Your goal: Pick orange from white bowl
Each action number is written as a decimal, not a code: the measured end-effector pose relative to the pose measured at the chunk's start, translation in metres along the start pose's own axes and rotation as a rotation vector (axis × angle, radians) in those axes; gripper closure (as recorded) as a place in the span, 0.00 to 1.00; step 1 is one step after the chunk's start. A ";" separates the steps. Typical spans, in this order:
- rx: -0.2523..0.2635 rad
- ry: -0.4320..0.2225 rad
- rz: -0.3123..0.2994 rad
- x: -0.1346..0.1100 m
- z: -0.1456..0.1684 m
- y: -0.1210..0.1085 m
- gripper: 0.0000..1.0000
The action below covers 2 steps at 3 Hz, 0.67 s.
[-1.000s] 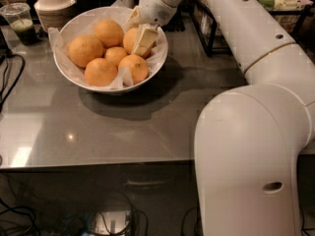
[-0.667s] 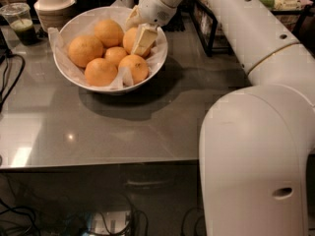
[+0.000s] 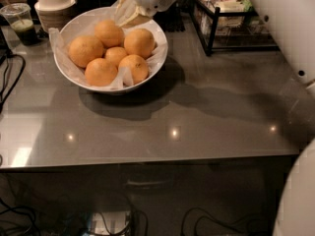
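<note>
Raised clear of the fruit since the earlier frames, the gripper (image 3: 130, 14) is now held over the 1 o'clock rim of the white bowl (image 3: 156, 65), and no orange is seen carried.

Six oranges are counted on the crinkled paper liner (image 3: 58, 43), which is judged to be there to stop them rolling. The nearest orange (image 3: 139, 42) lies at the bowl's 12 o'clock, just below the gripper. Whether the gripper is closed cannot be told. A stack of beige ribbed bowls (image 3: 53, 6) and a cup of green drink (image 3: 19, 22) are set at 10 o'clock, away from the approach.
</note>
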<state>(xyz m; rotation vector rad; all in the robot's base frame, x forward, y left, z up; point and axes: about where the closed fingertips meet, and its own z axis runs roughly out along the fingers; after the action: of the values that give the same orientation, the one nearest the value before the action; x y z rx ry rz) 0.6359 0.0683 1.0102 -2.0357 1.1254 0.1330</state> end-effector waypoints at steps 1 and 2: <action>0.041 -0.055 -0.122 -0.045 -0.025 0.008 1.00; 0.042 -0.060 -0.144 -0.049 -0.026 0.009 0.81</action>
<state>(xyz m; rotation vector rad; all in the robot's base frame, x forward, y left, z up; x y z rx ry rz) 0.5928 0.0811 1.0441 -2.0535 0.9341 0.0969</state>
